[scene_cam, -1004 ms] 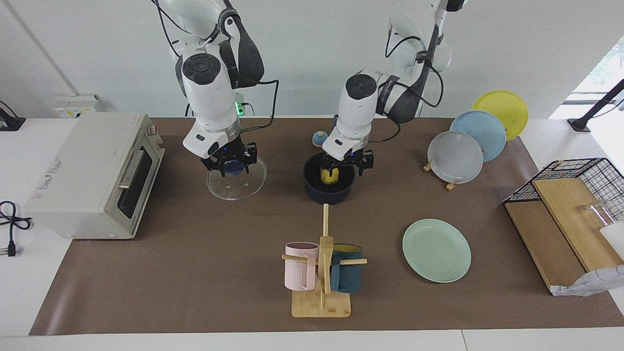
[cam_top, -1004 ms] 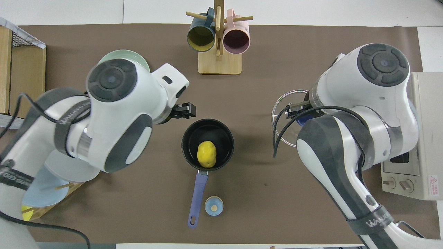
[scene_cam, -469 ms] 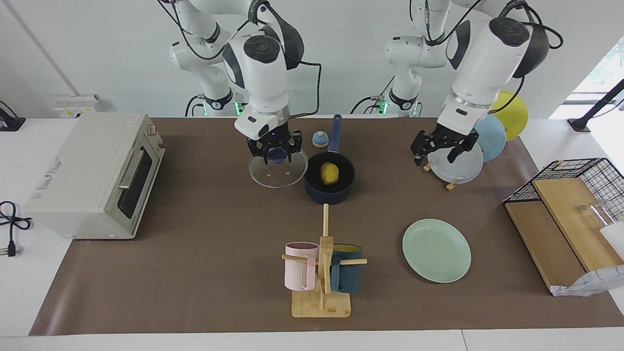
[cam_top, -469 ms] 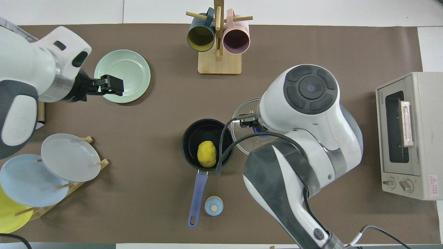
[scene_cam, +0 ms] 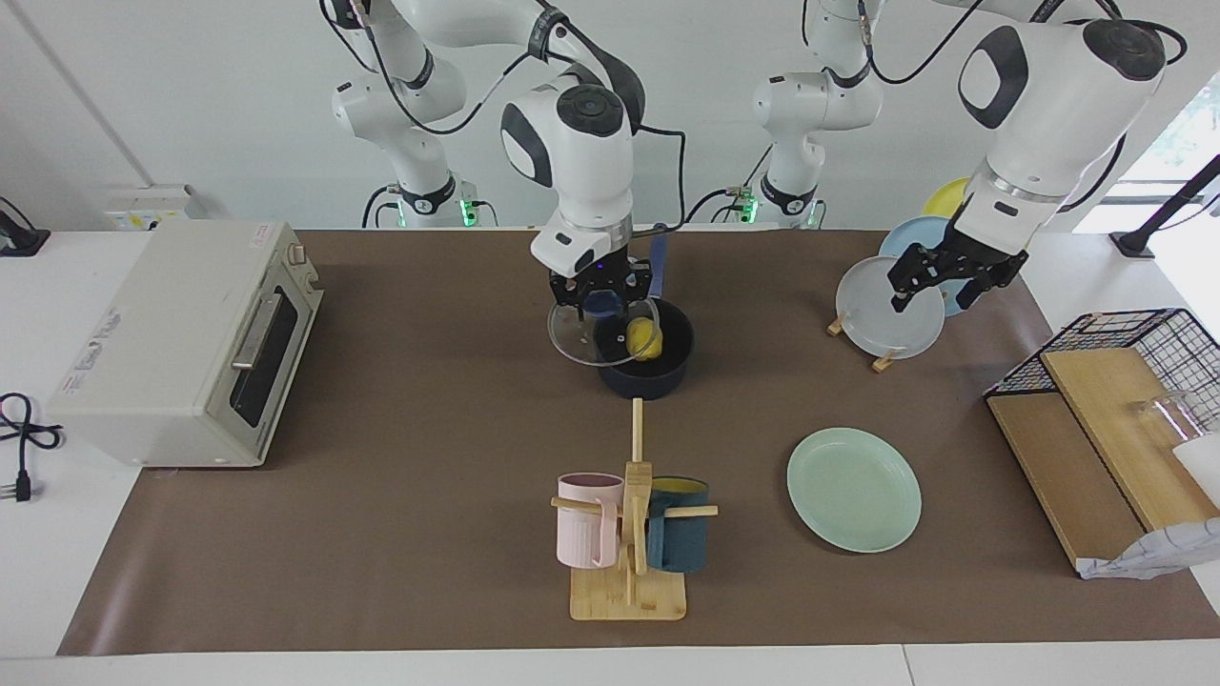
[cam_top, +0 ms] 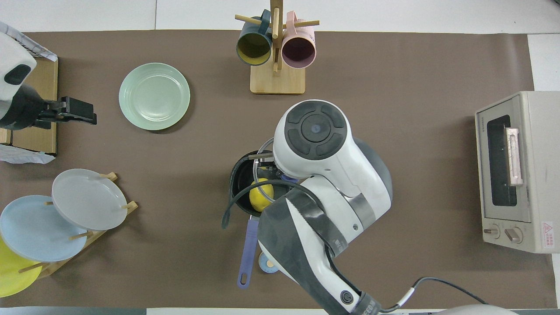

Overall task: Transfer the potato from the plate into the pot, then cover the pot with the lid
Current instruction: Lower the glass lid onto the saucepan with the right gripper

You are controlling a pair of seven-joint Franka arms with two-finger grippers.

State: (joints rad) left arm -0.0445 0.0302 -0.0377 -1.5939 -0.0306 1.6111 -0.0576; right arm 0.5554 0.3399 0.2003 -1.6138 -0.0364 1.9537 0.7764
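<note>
right gripper (scene_cam: 602, 301) jaws pinching lid (scene_cam: 593, 335) knob, lid tilted over pot (scene_cam: 644, 367) rim at pot's 9 o'clock | potato (scene_cam: 643, 337) in pot | lid: stiff glass, fragile, slippery; knob looks best hold | left gripper (scene_cam: 939, 280) jaws spread, waits beside green plate

1. We see the potato (cam_top: 261, 195) lying in the pot (cam_top: 239, 181), whose blue handle (cam_top: 247, 253) points toward the robots.
2. The right arm (cam_top: 323, 183) covers much of the pot; the lid (cam_top: 262, 164) shows only as a rim arc at the pot's edge.
3. The plate (cam_top: 154, 102) lies bare, farther from the robots.
4. The left gripper (cam_top: 81, 111) stands open beside the plate, toward the left arm's end of the table.
</note>
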